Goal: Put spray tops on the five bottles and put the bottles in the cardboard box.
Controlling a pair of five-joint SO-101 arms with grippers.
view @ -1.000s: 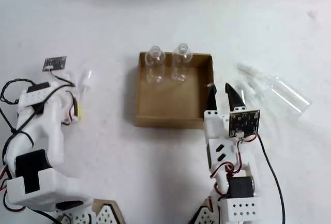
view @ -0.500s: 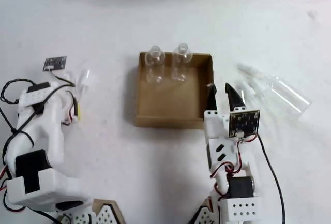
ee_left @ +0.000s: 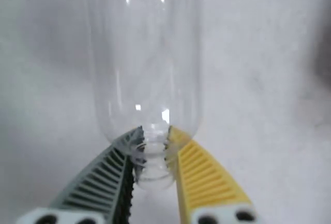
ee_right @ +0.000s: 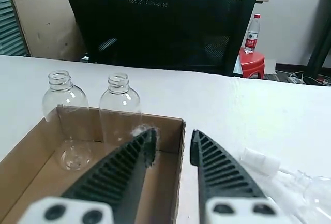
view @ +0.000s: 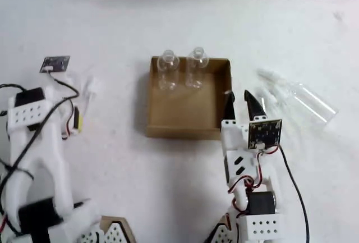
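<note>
The held bottle [ee_left: 147,53] is cut off at the frame edge in the left wrist view, but its bare threaded neck, shoulder and much of its body are seen. That neck is clamped between the grey and yellow fingers of the left pincer [ee_left: 150,154]. In the high view the same bottle is barely made out against the white surface [view: 168,24], showing as a faint clear outline at the tip of the left arm, well apart from the cardboard box [view: 155,102].

To the right of the box, a lying bottle [view: 307,104] is seen on its side. Just beside it are the spray tops [view: 270,78], white on white, and their number cannot be told. In the right wrist view the lying bottle is cut off at the frame corner.

The cardboard box is set open-topped in the middle of the surface. Two bottles are stood upright in it against the far wall, side by side, both with bare necks: the first boxed bottle [view: 168,70] and the second boxed bottle [view: 196,67]. The rest of the box floor is left bare.

The right pincer [ee_right: 173,146] is held with its black jaws apart and nothing between them, at the box's right wall near the front corner.
</note>
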